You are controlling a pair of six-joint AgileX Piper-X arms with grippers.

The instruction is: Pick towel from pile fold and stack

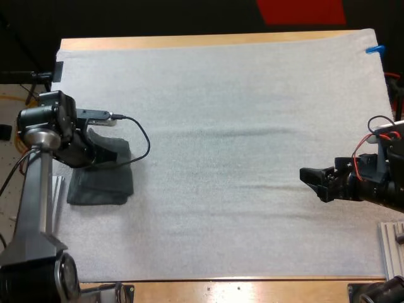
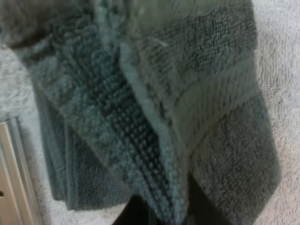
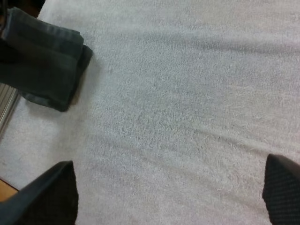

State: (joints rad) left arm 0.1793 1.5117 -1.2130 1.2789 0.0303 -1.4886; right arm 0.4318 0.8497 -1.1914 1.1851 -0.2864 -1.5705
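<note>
A folded dark grey-green towel [image 2: 206,93] is pinched in my left gripper [image 2: 164,208], whose black fingers press on its thick folded edge from both sides. It hangs just over a folded towel stack [image 1: 101,184] at the left edge of the white mat [image 1: 240,126]; the stack [image 2: 61,168] lies under the held towel. In the high view my left gripper [image 1: 95,150] is over the stack's far side. My right gripper [image 1: 314,181] stands open high over the mat's right side, its fingers [image 3: 51,197] wide apart over bare mat [image 3: 178,117], far from the towel stack [image 3: 47,61].
A metal rail [image 1: 58,196] runs beside the stack at the mat's left edge, showing as a metal rail [image 2: 14,173] close to the towels. Another metal bracket [image 1: 392,246] sits at the near right corner. The wooden table edge [image 1: 252,289] borders the mat in front.
</note>
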